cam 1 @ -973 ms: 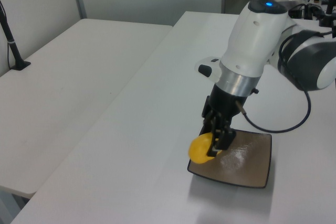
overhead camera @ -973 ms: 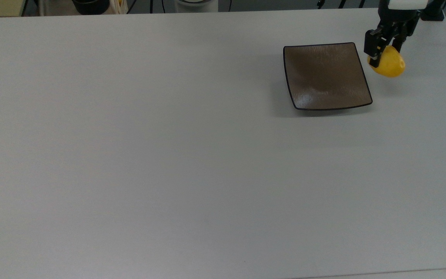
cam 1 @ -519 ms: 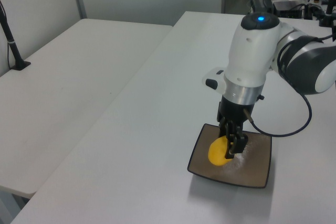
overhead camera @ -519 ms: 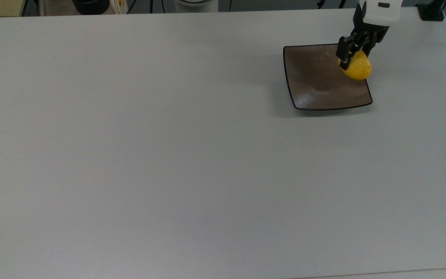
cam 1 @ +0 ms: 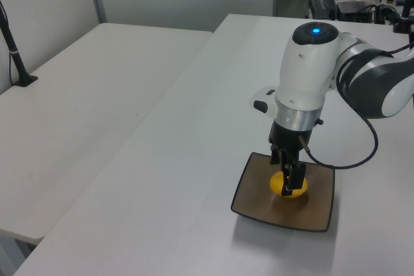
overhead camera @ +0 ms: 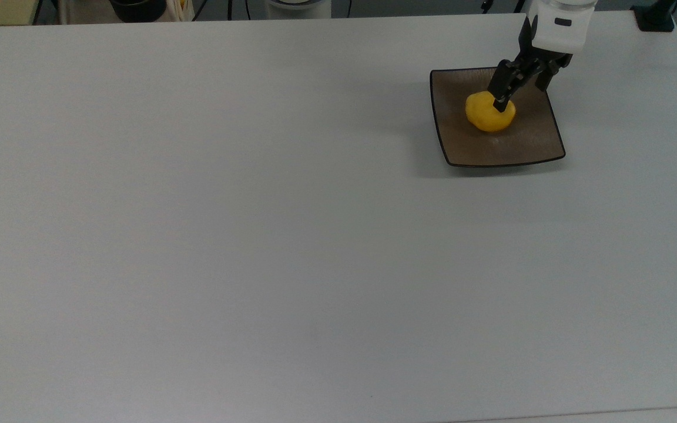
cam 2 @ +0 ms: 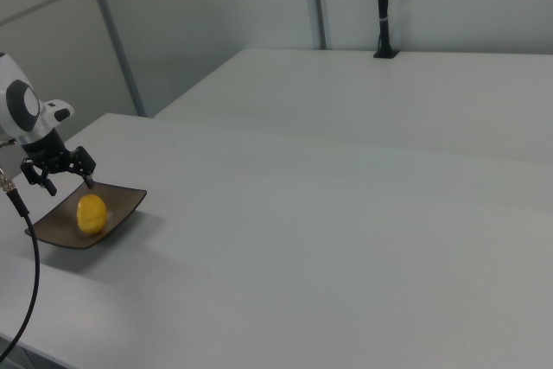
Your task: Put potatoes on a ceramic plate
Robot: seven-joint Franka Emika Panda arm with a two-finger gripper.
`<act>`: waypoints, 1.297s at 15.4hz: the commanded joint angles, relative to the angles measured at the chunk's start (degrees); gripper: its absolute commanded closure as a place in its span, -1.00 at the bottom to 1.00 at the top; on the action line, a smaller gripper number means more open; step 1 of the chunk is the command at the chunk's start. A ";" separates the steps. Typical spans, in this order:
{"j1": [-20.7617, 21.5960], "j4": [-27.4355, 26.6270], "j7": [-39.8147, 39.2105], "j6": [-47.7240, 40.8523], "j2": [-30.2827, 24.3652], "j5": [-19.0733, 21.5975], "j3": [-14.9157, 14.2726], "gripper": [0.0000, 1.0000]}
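The yellow potato [overhead camera: 490,112] lies in the middle of the square brown ceramic plate [overhead camera: 526,142], which sits at the far right of the white table in the top view. My gripper [overhead camera: 519,97] hangs just above the plate, open, its fingers spread and nothing between them. One finger [overhead camera: 501,94] overlaps the potato's upper right edge in the top view. The right view shows the potato [cam 2: 91,213] resting on the plate [cam 2: 123,203] below the spread gripper [cam 2: 67,183]. In the left view the gripper [cam 1: 292,176] partly covers the potato [cam 1: 284,188] on the plate [cam 1: 259,205].
The plate lies close to the table's far edge and right edge in the top view. A black cable [cam 1: 362,153] loops from the arm beside the plate. A black post [cam 2: 380,6] stands on the adjoining table. Wide bare tabletop [overhead camera: 256,235] spreads to the top view's left.
The gripper carried the potato from beside the plate's right edge to over its middle in the top view, then opened. The potato now rests on the plate.
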 commanded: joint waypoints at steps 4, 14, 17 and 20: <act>-1.19 -1.21 -1.53 -3.90 -4.14 1.90 -0.60 -1.00; -3.74 -1.03 -1.62 -25.90 -15.21 7.44 -13.32 -1.00; -3.83 -1.03 -1.97 -25.46 -16.72 7.79 -20.70 -1.00; -5.49 -0.94 -2.59 -24.59 -16.81 11.56 -26.78 -1.00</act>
